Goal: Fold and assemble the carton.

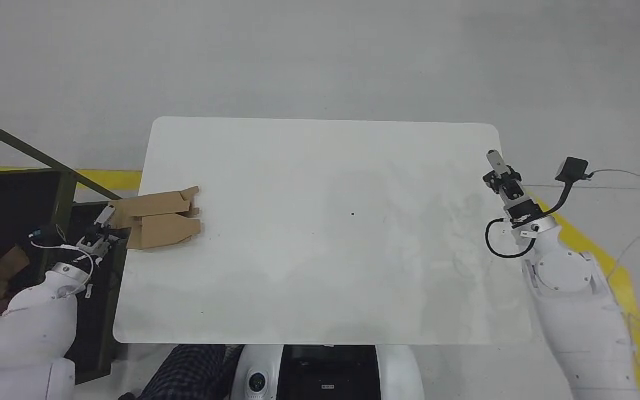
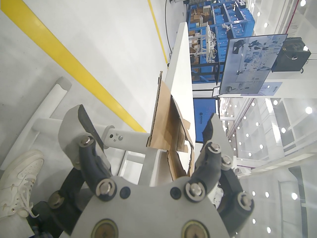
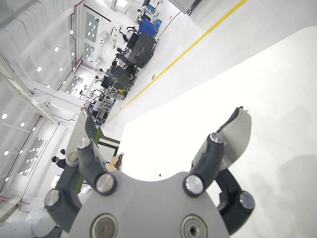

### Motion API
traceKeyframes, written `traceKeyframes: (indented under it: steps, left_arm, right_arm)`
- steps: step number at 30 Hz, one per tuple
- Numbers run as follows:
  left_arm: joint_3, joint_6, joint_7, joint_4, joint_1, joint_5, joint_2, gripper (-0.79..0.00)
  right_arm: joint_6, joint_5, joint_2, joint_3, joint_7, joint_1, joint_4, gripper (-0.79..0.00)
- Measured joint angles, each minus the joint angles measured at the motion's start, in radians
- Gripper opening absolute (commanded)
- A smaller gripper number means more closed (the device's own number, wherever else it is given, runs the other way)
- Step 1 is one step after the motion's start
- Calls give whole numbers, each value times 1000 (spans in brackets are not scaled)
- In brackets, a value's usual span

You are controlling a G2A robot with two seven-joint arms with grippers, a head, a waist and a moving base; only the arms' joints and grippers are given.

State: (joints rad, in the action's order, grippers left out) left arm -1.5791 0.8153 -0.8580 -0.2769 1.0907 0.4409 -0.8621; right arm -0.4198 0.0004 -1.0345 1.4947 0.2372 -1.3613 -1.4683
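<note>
A flat, unfolded brown carton (image 1: 160, 218) lies at the left edge of the white table (image 1: 330, 250), partly overhanging it. My left gripper (image 1: 100, 228) sits just off that edge, right by the carton's overhanging end. In the left wrist view the carton (image 2: 168, 122) stands edge-on between and beyond the open fingers of the left gripper (image 2: 148, 122), not clamped. My right gripper (image 1: 497, 166) hovers over the table's far right side, far from the carton. Its fingers are spread wide around nothing in the right wrist view (image 3: 163, 120), where the carton (image 3: 116, 161) shows small at the far table edge.
A dark green bin (image 1: 40, 215) with cardboard scraps stands on the floor left of the table. Yellow floor tape (image 1: 100, 178) runs beside it. A person's white shoe (image 2: 18, 174) is on the floor near the left arm.
</note>
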Motion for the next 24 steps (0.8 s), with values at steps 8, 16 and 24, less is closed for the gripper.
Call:
traceKeyframes:
  steps: [8,16,24]
  left_arm:
    - [1,-26,-31,12,-17,23,-12,-560]
    - [-29,-50,-75,16,-25,88,-8,-785]
    - [-69,-81,-147,-1,-31,170,-2,-782]
  right_arm:
    - [0,0,0,0,0,0,0,0]
    - [0,0,0,0,0,0,0,0]
    - [0,0,0,0,0,0,0,0]
